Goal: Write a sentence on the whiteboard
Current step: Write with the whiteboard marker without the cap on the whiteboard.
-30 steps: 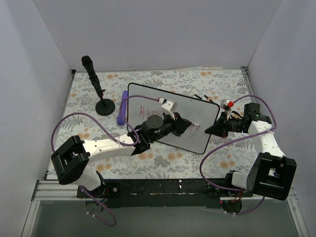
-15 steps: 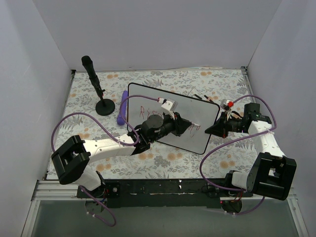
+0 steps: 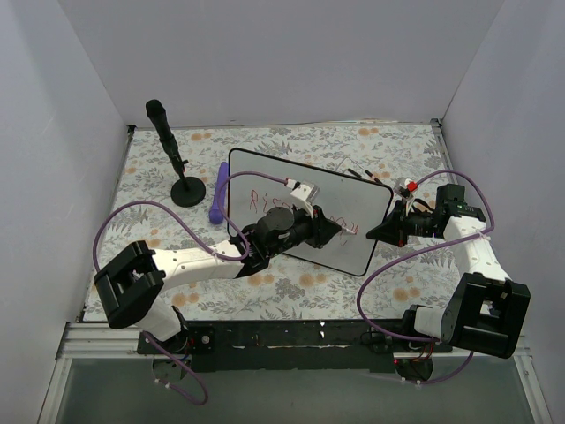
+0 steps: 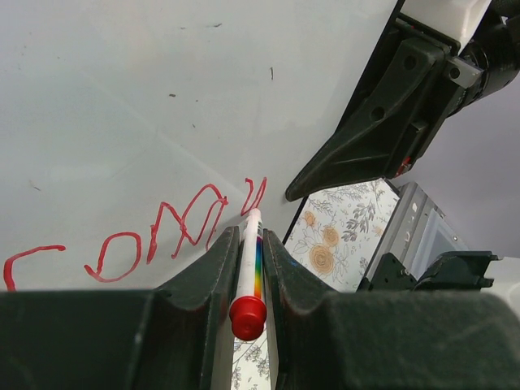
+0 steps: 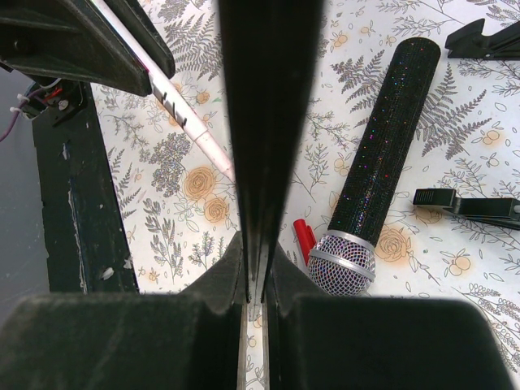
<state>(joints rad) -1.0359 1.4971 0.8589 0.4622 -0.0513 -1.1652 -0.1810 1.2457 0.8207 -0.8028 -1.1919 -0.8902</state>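
Red sentence [image 4: 130, 244] part-written on the whiteboard [image 4: 122, 97] — second word unfinished. Left gripper [image 4: 249, 235] clamped on the marker [image 4: 249, 272]; right gripper [image 5: 254, 294] clamped on the board's edge — more letters apparently remain.

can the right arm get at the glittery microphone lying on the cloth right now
Probably not. The jaws of the right arm are shut on the edge of the whiteboard, so it would have to let go first. The microphone lies uncovered on the cloth close by.
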